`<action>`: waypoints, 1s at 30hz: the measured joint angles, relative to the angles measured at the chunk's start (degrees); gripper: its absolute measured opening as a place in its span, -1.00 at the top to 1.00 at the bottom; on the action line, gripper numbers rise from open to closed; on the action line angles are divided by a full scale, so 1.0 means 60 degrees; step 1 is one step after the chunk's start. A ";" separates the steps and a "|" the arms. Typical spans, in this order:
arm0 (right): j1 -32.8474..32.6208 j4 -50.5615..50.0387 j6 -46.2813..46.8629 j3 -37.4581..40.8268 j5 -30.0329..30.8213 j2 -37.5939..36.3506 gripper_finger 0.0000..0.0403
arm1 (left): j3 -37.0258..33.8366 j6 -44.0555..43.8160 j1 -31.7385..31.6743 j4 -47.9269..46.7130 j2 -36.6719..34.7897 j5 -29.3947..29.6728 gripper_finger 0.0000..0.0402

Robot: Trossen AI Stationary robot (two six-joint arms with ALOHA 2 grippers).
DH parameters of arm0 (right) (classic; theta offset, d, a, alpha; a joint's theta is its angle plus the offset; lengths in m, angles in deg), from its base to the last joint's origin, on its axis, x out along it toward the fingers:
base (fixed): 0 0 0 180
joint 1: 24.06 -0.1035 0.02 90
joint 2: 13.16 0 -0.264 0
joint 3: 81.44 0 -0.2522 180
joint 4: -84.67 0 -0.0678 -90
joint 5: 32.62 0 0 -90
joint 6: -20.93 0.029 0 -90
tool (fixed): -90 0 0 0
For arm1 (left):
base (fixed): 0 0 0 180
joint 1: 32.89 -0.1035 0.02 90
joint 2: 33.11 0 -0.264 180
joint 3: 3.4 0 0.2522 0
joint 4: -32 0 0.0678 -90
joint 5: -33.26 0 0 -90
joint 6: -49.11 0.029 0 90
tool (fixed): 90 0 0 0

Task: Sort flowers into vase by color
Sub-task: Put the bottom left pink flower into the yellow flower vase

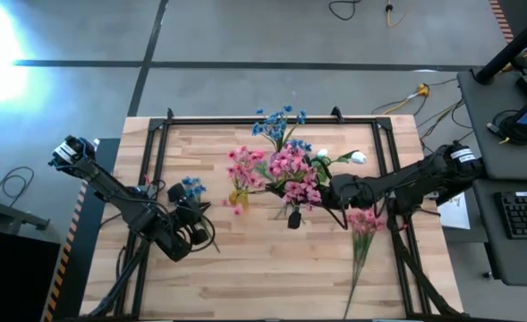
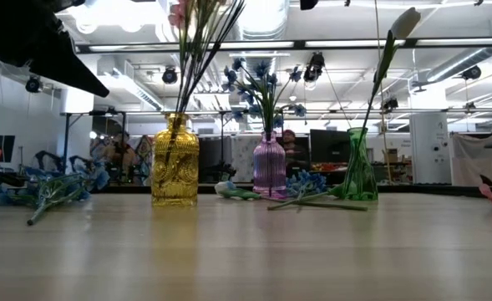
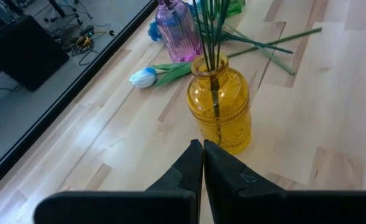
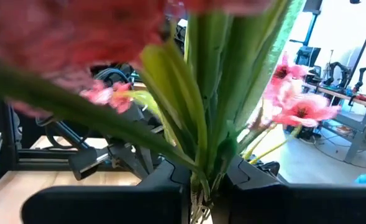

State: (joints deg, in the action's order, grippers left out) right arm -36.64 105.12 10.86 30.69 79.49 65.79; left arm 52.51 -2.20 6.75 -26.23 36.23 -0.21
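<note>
Jaws: right gripper (image 4: 201, 180) clamped on pink spray (image 1: 292, 172) stems near worktop centre; left gripper (image 3: 202, 163) pressed together, empty, beside yellow vase (image 3: 220, 112).
Yellow textured glass vase: upright green stems, pink blossoms.
Purple ribbed vase (image 2: 269, 165): blue flowers (image 2: 260, 78), upright.
Green glass vase (image 2: 359, 167): one white bud (image 2: 405, 21), leaning.
Wooden worktop (image 1: 254, 268): blue spray (image 1: 191, 187) lying flat toward left edge; pink spray (image 1: 363, 225) lying toward right edge, stem toward near edge.

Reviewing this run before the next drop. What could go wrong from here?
1. The right gripper is shut on a pink spray whose leaves block its wrist view, so aiming at the yellow vase may be off.
2. That vase already holds stems; a nudge might tip it.
</note>
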 joint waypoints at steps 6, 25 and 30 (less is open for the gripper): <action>0.0072 0.0178 -0.0011 0.0000 -0.0018 0.0070 0.91 | 0.0000 0.0000 0.0000 0.0006 0.0000 0.0024 1.00; 0.0325 0.0202 0.0186 -0.0004 -0.0268 0.0176 0.91 | 0.0000 0.0109 -0.0018 0.0039 0.0000 0.0273 1.00; 0.0419 0.0184 0.0245 -0.0004 -0.0291 0.0176 0.91 | 0.0004 0.0109 -0.0018 0.0211 0.0000 0.0273 1.00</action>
State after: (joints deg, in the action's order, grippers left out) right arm -34.12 106.23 12.33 30.67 77.74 66.85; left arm 52.54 -1.54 6.64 -24.96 36.23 1.43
